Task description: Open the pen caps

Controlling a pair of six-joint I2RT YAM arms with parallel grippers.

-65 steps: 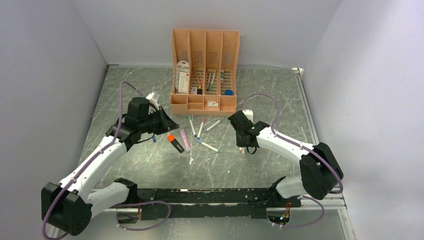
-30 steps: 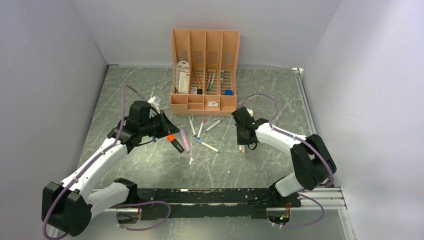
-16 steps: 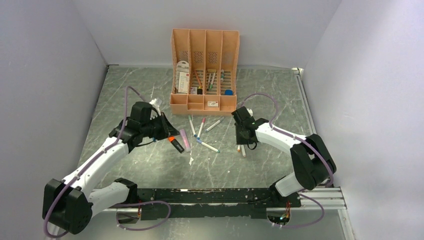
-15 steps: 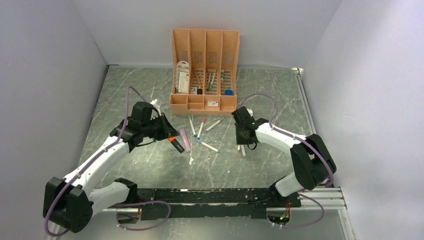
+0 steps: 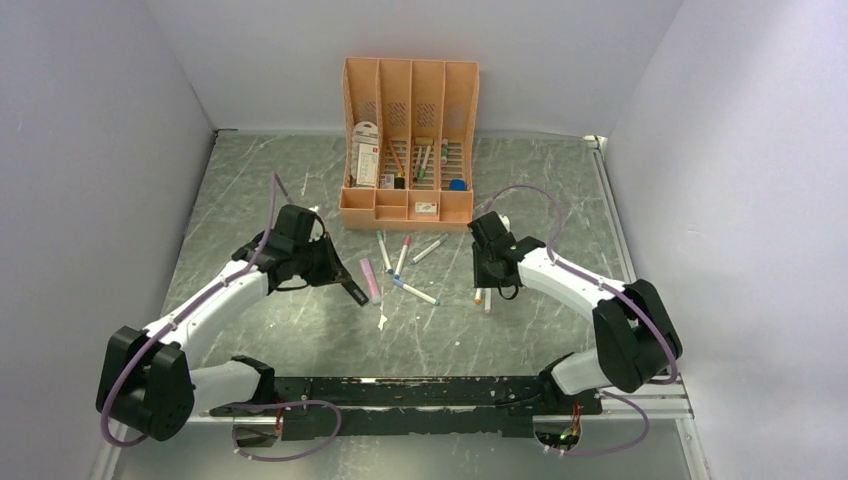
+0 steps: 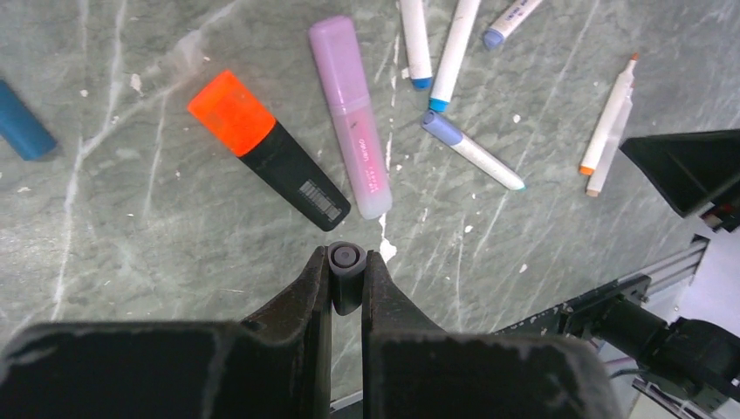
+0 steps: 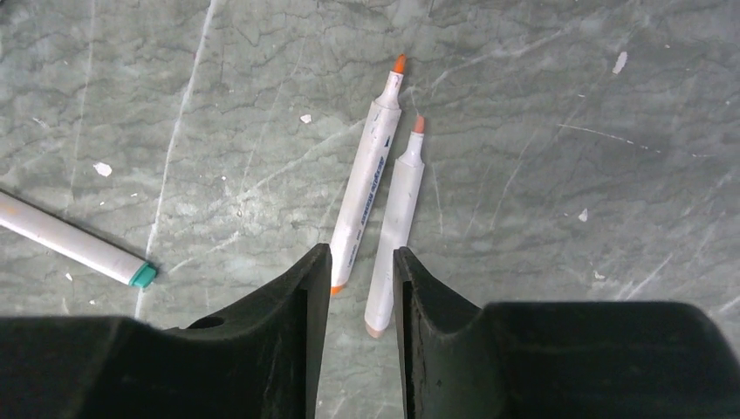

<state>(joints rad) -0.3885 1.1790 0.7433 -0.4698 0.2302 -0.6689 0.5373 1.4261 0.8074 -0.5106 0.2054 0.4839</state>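
Left wrist view: the chunky orange plastic cap [image 6: 231, 112] sits on its black-barrelled highlighter [image 6: 301, 183] on the grey marbled table [image 6: 131, 236]. It lies beside a capped lilac highlighter [image 6: 353, 122] and near a loose blue plastic cap [image 6: 22, 133], just beyond the left gripper [image 6: 346, 271], whose jaws are pinched tight on a small grey cylindrical piece [image 6: 346, 257]. The right gripper [image 7: 359, 260], jaws slightly parted and empty, hovers over two uncapped white markers with orange tips [image 7: 368, 183], lying side by side.
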